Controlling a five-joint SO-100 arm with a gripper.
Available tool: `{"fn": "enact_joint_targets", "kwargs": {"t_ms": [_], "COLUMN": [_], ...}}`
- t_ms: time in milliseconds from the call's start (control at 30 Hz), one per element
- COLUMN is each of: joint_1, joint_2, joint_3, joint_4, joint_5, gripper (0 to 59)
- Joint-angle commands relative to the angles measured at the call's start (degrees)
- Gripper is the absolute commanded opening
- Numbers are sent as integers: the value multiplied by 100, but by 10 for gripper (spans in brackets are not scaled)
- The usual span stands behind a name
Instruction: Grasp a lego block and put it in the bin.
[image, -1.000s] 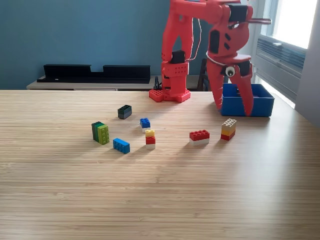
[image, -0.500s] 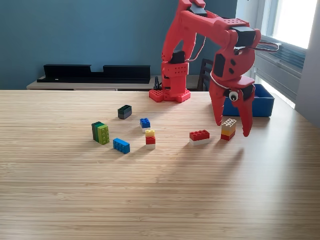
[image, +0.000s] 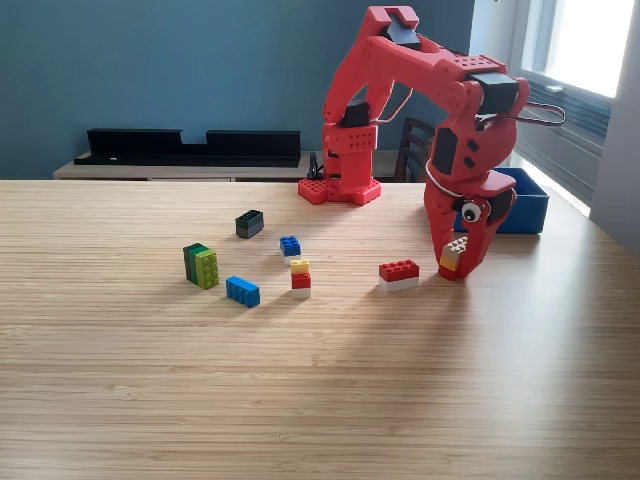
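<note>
The red arm (image: 400, 60) is rising from its base (image: 340, 188) at the back of the wooden table (image: 320, 380), arching over toward the exterior view's right and pointing its gripper (image: 455, 268) straight down. The stacked lego block (image: 453, 252), cream over yellow over red, is standing upright on the table just in front of the blue bin (image: 525, 205), its long axis running back and rightward. The fingers (image: 436, 240) are closing tight around it, clamping its sides.
</note>
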Motion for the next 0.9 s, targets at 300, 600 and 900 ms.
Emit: {"fn": "enact_joint_targets", "kwargs": {"t_ms": [300,600,900], "joint_1": [-229,-817,-2039], "joint_2": [281,2074,3647], "joint_3": [-1758,-1310,-35], "joint_4": [1336,1477,1503], "joint_5": [870,1310,1397], "gripper": [0,0,0]}}
